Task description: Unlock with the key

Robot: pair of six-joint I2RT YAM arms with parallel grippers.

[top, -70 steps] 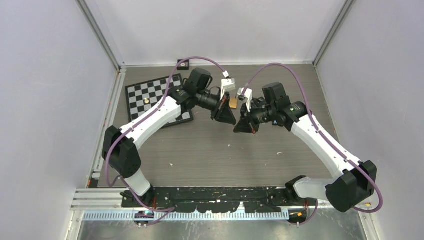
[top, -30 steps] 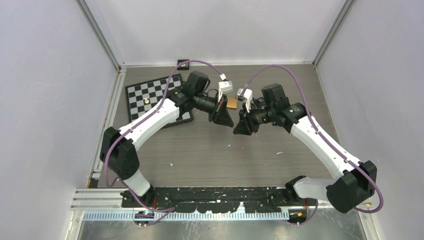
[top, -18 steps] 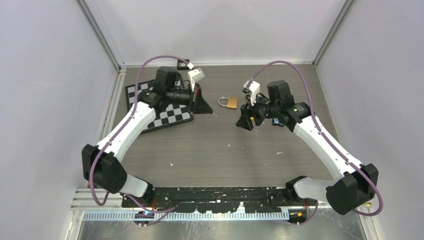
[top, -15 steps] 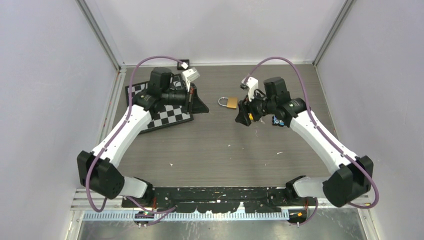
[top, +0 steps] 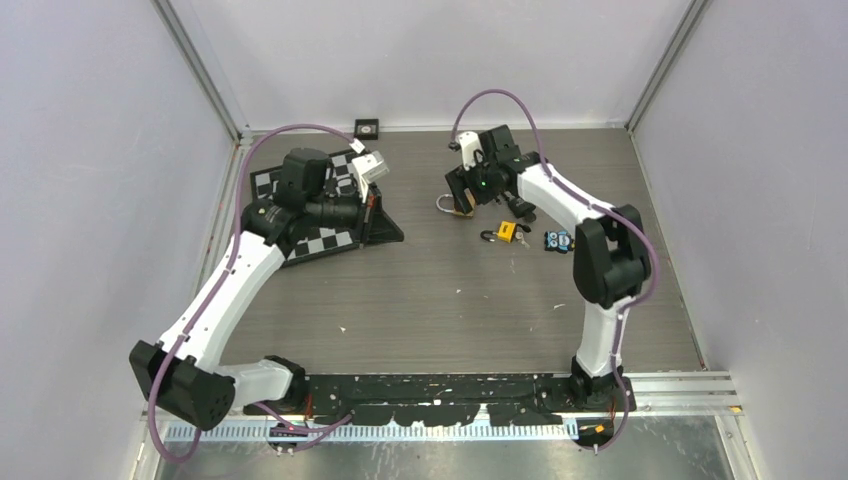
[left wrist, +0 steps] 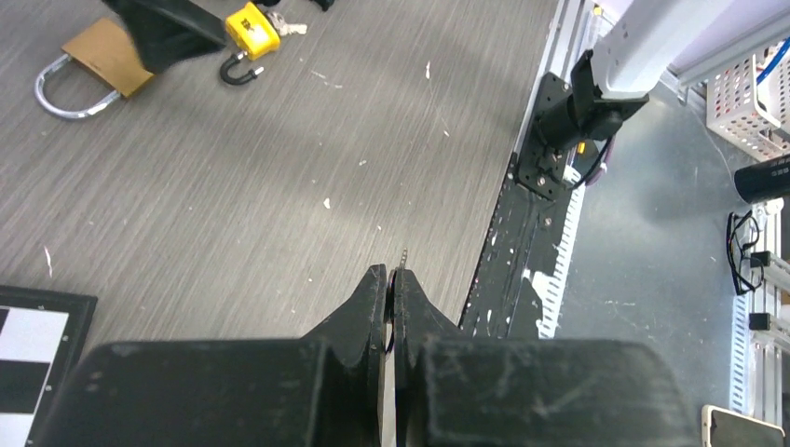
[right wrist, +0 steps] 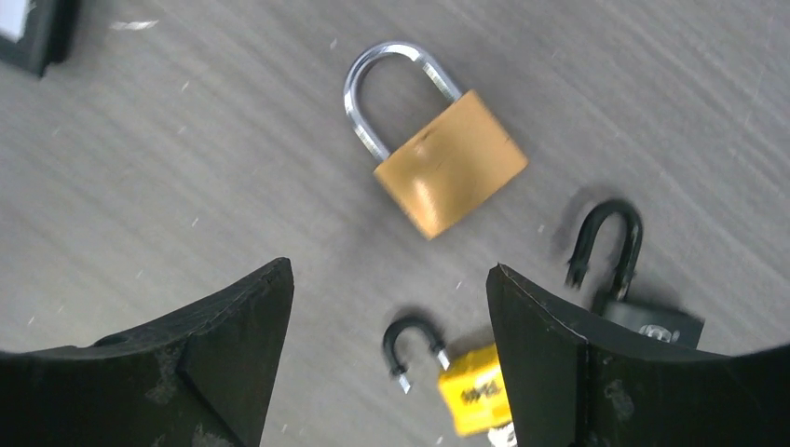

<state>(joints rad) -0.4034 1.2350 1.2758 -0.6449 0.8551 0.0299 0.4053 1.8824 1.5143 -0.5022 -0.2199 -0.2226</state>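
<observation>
The brass padlock [right wrist: 450, 175], upper centre, is seen shackle-closed beneath the spread right gripper [right wrist: 388, 275]; the left gripper [left wrist: 391, 275] is pressed closed; unlocking is judged undone.

Two white-shelled arms, the left arm [top: 215, 300] at frame left and the right arm [top: 598, 330] at frame right, carry bulky black joint housings. A purple cable [top: 300, 127] loops along each. Small white camera blocks [top: 372, 166] sit at the wrists. The right gripper [right wrist: 389, 270] has matte black, wedge-shaped fingers [right wrist: 214, 363].
</observation>
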